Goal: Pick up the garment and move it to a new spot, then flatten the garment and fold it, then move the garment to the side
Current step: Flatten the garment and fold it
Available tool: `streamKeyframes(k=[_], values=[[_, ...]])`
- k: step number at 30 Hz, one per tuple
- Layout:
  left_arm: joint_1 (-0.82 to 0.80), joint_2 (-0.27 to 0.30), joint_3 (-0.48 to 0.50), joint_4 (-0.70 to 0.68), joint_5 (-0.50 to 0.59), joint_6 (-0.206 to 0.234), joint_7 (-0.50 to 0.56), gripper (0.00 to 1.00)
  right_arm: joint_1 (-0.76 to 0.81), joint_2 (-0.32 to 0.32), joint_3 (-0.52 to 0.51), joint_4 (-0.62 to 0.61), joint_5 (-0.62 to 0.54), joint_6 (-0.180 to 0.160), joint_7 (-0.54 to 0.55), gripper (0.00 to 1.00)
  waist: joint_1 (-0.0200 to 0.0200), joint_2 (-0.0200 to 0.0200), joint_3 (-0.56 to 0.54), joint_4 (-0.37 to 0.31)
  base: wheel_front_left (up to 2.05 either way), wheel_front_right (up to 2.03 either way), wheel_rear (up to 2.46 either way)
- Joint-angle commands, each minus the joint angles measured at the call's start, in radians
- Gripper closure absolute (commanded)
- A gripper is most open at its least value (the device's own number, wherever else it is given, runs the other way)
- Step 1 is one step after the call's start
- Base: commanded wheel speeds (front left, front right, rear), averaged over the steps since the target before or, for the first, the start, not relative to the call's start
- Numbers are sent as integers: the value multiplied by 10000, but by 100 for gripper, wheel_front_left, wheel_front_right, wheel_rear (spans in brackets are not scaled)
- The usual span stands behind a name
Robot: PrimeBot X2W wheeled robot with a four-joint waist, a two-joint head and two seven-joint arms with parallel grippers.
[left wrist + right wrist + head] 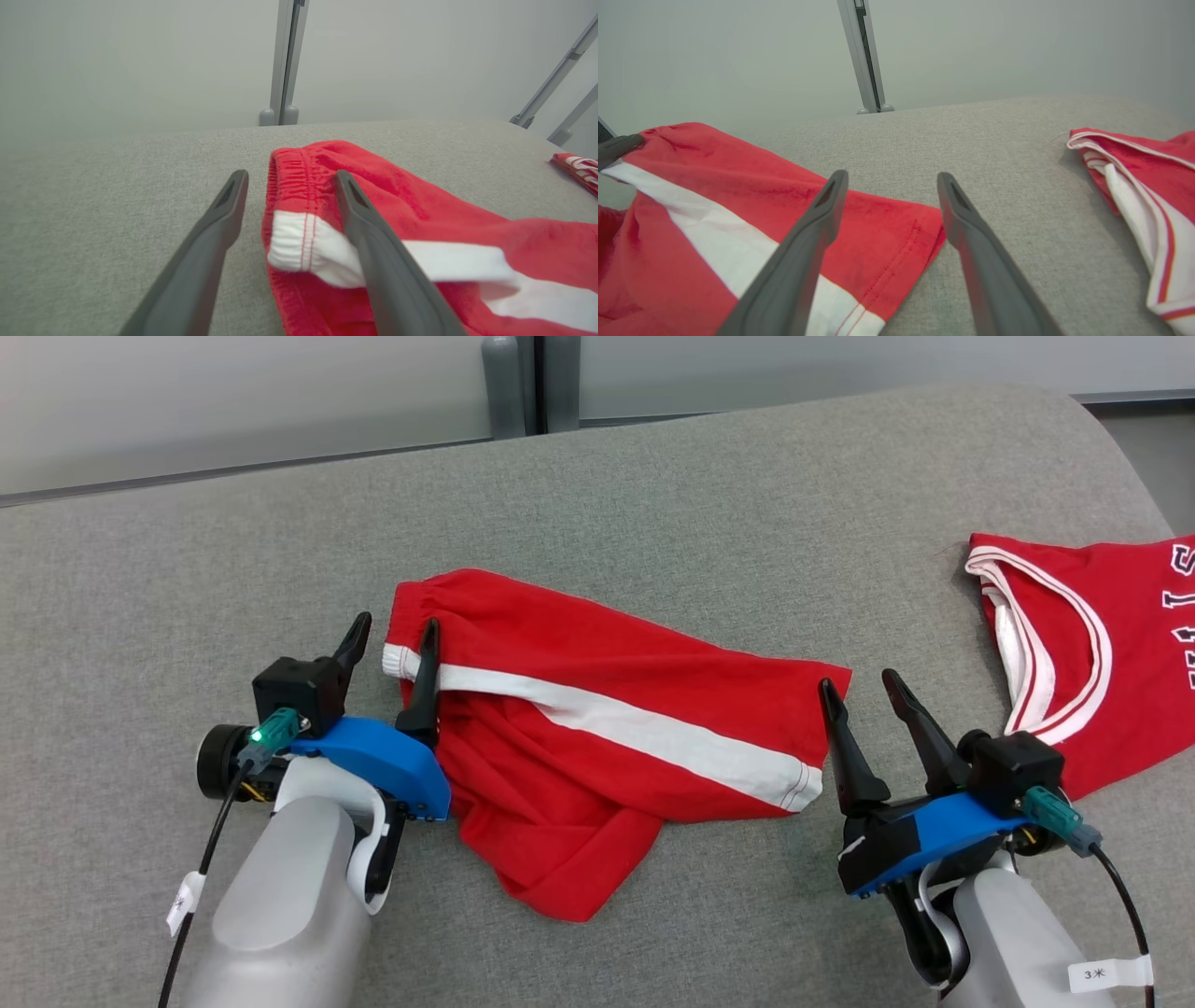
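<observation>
You have the red shorts (597, 709) lying rumpled across the middle of the grey padded surface (653, 495), white stripe up, waistband toward your left; your left gripper (397, 622) stands with its fingers spread, one over the waistband's white end, the other above bare padding just beside it, nothing pinched; your right gripper (857, 679) is spread too, at the hem corner, one finger over red cloth, the other over bare padding, holding nothing; a red jersey (1120, 644) with white trim lies near your right gripper, apart from the shorts; a grey post (523, 383) rises behind the far edge.
</observation>
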Motion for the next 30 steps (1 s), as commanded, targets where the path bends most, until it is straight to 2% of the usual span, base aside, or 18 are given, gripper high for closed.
streamKeyframes(k=[1,6,9,10,11,12,15,17,22,29,30], values=[[-193,-10,-109,224,-146,-80,-23,0,-118,29,40,-80,57,1,-31,0,-1,0,65,-55,0,0,0],[-361,-154,-782,618,-983,-88,-25,0,-171,91,123,-173,149,1,-31,0,-1,0,202,-168,0,0,0],[-332,-160,-826,689,-1293,-87,-25,0,-182,115,131,-193,146,1,-31,0,-1,0,222,-178,0,0,0],[-296,-182,-857,737,-1595,-88,-25,58,-161,135,123,-206,159,1,-31,0,-1,0,219,-168,0,0,0],[-277,-189,-975,742,-1656,-88,-25,96,-140,137,107,-209,158,1,-31,0,-1,0,200,-148,0,0,0],[-239,-189,-1059,726,-1730,-87,-25,100,-104,141,71,-214,149,1,-30,0,-1,0,166,-114,0,0,0],[-65,-203,-1187,562,-1896,-65,-25,100,91,148,-78,-215,101,1,-30,0,-1,0,-14,92,0,0,0],[477,-224,-813,-303,-1689,-61,-25,100,606,161,-374,-51,64,2,-30,0,-1,0,-606,862,0,0,0],[1382,-350,-450,-658,-1470,163,-23,100,1077,175,-463,157,82,1,-30,0,-1,0,-1208,1640,0,0,0],[2086,-356,-499,-265,-1310,104,-25,100,1127,205,-135,131,264,1,-30,0,-1,0,-1357,1857,0,0,0],[2104,-307,-370,-365,-1219,184,-25,51,1075,201,-103,79,294,1,-30,0,-1,0,-1344,1819,0,0,0]])
